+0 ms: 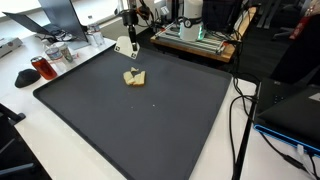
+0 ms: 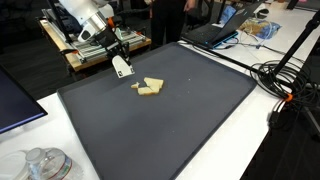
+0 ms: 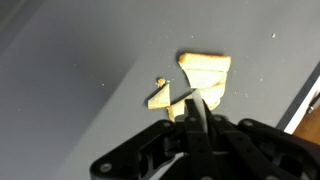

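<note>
A small heap of pale yellow flat pieces (image 1: pixel 135 77) lies on the far part of a dark grey mat (image 1: pixel 150 125). It shows in both exterior views (image 2: pixel 149 88) and in the wrist view (image 3: pixel 205 68). My gripper (image 1: pixel 124 47) hangs a little above the mat, just beside the heap on its far side (image 2: pixel 122 68). Its fingers (image 3: pixel 197 112) are shut on a thin pale flat piece, seen edge-on in the wrist view and as a whitish plate in both exterior views. The piece is clear of the mat (image 2: pixel 170 130).
A wooden rack with equipment (image 1: pixel 195 35) stands behind the mat. A red cup (image 1: pixel 40 68), a black object (image 1: pixel 25 77) and a glass jar (image 1: pixel 60 52) sit at one side. A laptop (image 1: pixel 290 110) and cables (image 2: pixel 285 80) lie at the other side.
</note>
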